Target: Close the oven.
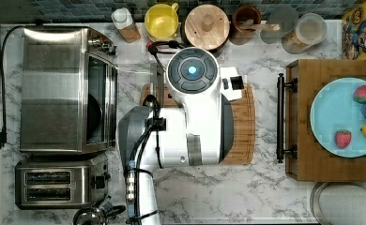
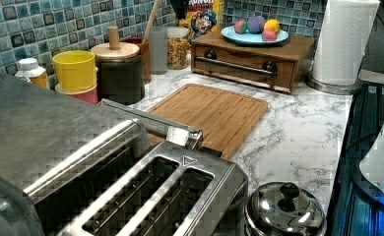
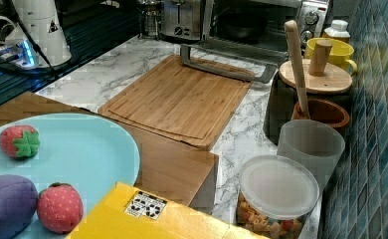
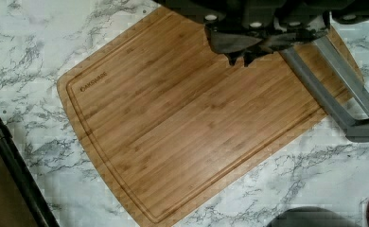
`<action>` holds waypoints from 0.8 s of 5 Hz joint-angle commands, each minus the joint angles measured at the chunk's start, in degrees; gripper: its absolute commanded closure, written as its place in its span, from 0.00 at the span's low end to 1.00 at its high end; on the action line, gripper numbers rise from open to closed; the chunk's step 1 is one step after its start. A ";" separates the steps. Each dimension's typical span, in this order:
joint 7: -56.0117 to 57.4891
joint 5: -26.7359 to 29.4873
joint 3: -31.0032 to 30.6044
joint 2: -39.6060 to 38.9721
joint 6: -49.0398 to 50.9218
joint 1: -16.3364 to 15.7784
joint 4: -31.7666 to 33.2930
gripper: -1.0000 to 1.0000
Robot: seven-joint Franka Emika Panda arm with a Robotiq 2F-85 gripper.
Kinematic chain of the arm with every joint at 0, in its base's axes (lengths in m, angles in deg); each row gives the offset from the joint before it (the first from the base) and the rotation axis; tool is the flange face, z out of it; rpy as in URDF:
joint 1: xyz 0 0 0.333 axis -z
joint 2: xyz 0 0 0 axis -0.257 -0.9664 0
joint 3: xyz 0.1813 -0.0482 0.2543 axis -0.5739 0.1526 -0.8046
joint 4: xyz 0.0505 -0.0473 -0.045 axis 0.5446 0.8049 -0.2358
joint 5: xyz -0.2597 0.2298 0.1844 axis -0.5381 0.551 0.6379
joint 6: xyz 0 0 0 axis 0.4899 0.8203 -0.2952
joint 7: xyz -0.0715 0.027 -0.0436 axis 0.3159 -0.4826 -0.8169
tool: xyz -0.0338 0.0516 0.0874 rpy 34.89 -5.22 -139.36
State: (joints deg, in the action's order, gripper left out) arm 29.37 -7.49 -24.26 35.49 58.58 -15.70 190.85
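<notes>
The stainless-steel oven [image 1: 54,89] stands at the top view's left, and its dark interior shows behind the knobs [image 3: 314,20] in the right view. Its glass door hangs open and lies flat toward the cutting board. The long steel bar handle [image 3: 222,67] rests over the board's edge and also shows as the handle [image 4: 329,94] in the wrist view. My gripper [image 4: 241,59] hovers high above the board and the handle without touching them. Its fingertips are together with nothing between them. In the top view the white arm [image 1: 195,112] covers the gripper.
A bamboo cutting board [image 4: 182,127] lies under the gripper. A two-slot toaster [image 1: 59,183] and a kettle lid [image 2: 283,209] sit beside the oven. Jars and a yellow cup [image 1: 161,21] line the tiled wall. A wooden drawer box [image 1: 303,164] carries a plate of toy fruit.
</notes>
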 commanded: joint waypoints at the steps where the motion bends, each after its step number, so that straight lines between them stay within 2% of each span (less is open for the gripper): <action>1: 0.05 -0.10 -0.16 0.00 -0.26 -0.07 0.39 1.00; 2: 6.47 3.24 0.46 1.34 -2.72 0.90 4.92 1.00; 3: 18.17 10.97 2.68 5.13 -7.77 3.03 12.56 1.00; 4: 27.41 16.07 4.75 7.27 -14.69 3.91 20.07 1.00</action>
State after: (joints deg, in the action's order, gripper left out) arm 50.17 7.59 -22.99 38.35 45.68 -14.00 200.93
